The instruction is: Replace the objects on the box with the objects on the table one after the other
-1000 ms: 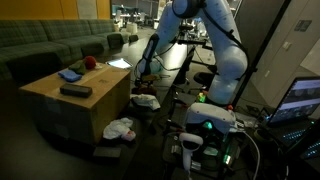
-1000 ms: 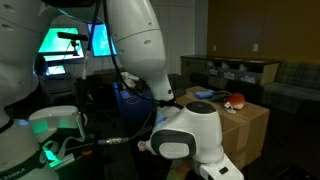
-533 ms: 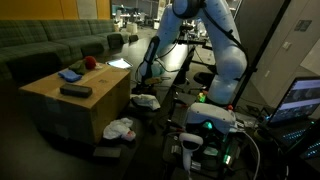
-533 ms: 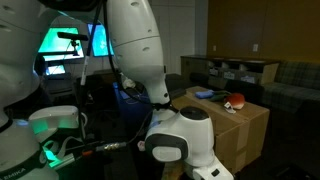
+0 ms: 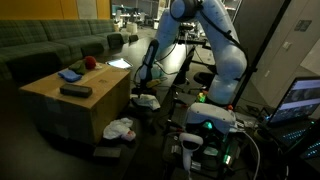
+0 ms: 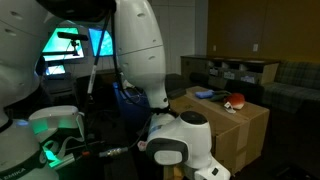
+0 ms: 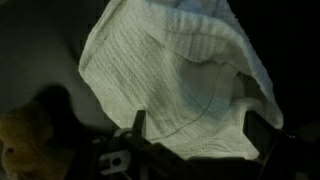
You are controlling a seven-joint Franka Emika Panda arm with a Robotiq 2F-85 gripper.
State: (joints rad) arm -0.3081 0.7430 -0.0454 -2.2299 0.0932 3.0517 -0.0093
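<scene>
Hanging wide apart, the fingers (image 7: 138,125) hold nothing. They straddle a rumpled white cloth (image 7: 180,70) that lies on the dark bench (image 7: 40,45) and spreads out ahead of both fingertips.

The first risk is a poor bite. The cloth is limp and bunched, so closing high would probably catch only one fold, which could slide out on the lift. Closing too low could jam the fingertips against the bench.

Just outside one finger, at the lower corner of the wrist view, sits a tan soft-looking thing (image 7: 20,135). I cannot tell what it is. If the fingers drift that way, they could pinch or drag it along with the cloth.

Further off, well apart from the fingers, the box (image 5: 60,110) carries a dark flat object (image 5: 75,90), a blue item (image 5: 70,74) and a red one (image 5: 90,63). A cloth dangling from the fingers could sweep these off as it crosses the box top. Setting the cloth down while they lie there would likely bury them.

Beside the box, another pale cloth (image 5: 120,128) lies on the bench, well clear of the fingers.
</scene>
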